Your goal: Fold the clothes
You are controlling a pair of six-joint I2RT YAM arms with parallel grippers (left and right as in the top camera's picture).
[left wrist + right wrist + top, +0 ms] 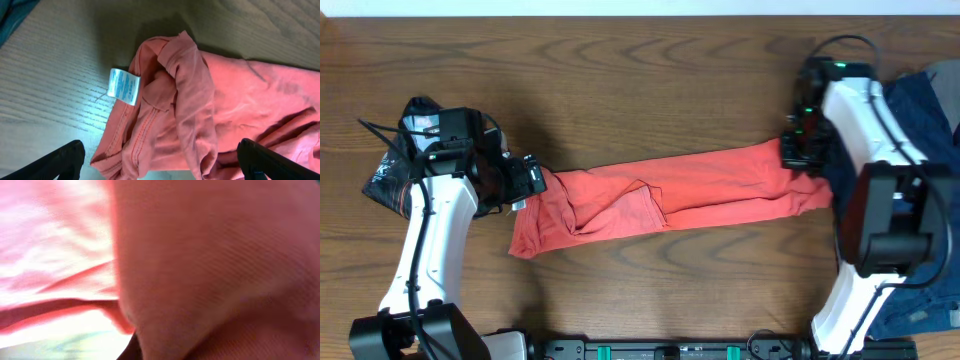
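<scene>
The coral-red T-shirt [700, 185] lies bunched into a long band across the middle of the table, with no lettering showing. Its white neck label [123, 86] sticks out at the left end. My left gripper [533, 180] is at that left end with its fingers wide open on either side of the crumpled fabric [160, 152], gripping nothing. My right gripper [802, 150] is at the shirt's right end. Coral fabric [210, 265] fills the right wrist view right up to the lens, and the jaws look shut on it.
A black garment with print [385, 182] lies at the far left behind my left arm. A large navy blue garment [932, 95] lies at the right edge under my right arm. Bare wooden table [640, 80] lies beyond the shirt.
</scene>
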